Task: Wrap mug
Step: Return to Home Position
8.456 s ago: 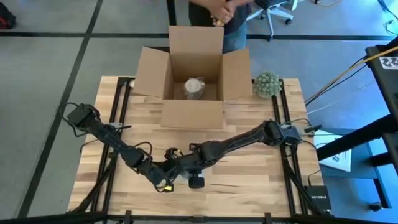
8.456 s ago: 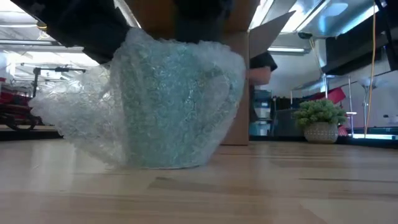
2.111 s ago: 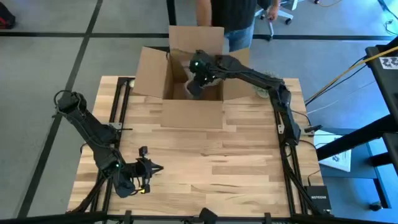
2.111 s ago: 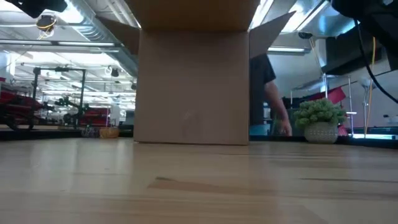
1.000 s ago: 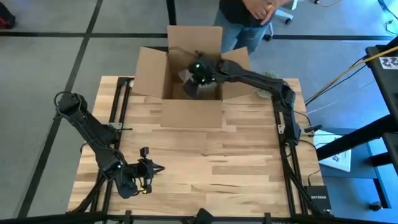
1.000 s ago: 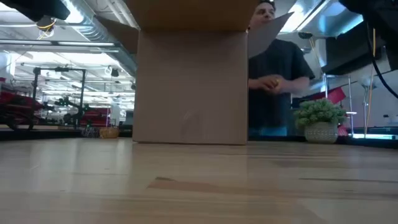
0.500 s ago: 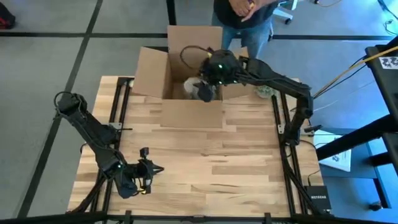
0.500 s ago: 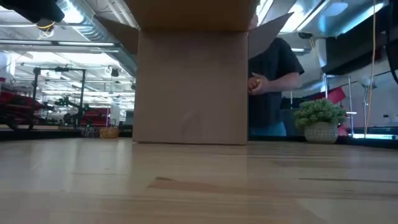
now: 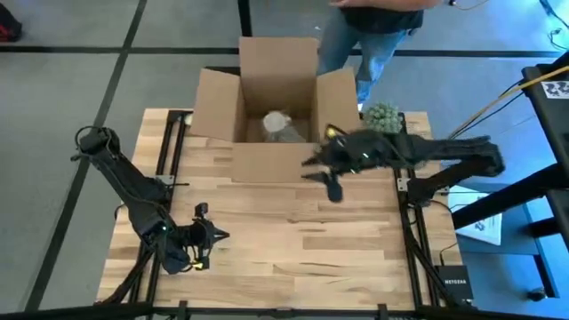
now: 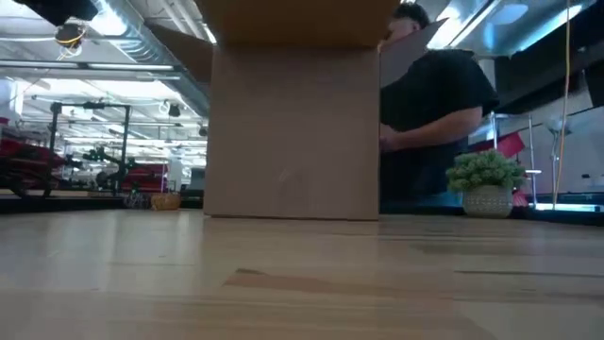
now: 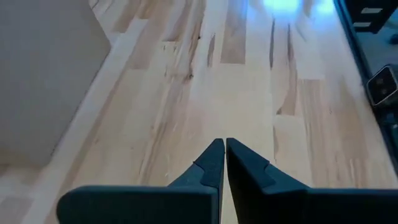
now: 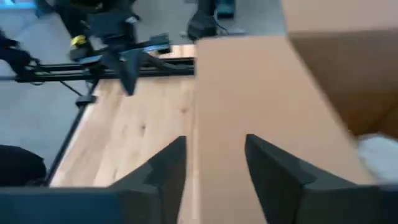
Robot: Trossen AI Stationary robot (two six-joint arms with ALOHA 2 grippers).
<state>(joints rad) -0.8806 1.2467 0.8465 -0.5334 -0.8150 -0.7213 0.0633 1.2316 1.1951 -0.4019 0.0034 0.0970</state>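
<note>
The mug, wrapped in bubble wrap (image 9: 277, 126), lies on the floor of the open cardboard box (image 9: 274, 163) at the table's far middle; no gripper touches it. Its pale edge (image 12: 379, 152) shows in the right wrist view past the box's front wall (image 12: 261, 93). My right gripper (image 9: 307, 169) hangs open just outside that front wall, with nothing between its fingers (image 12: 214, 162). Near the table's front left, my left gripper (image 9: 222, 236) is shut and empty above the wood (image 11: 224, 155).
A small potted plant (image 9: 382, 118) stands right of the box, at the table's far right. A person (image 9: 373, 27) stands behind the box, beyond the far edge. Bare wood (image 9: 302, 240) spans the middle and near part of the table.
My right gripper has come up out of the box and drawn back toward the table's near and right side, past the front wall. The wrapped mug stays lying in the box. The person behind the table has shifted to the right.
</note>
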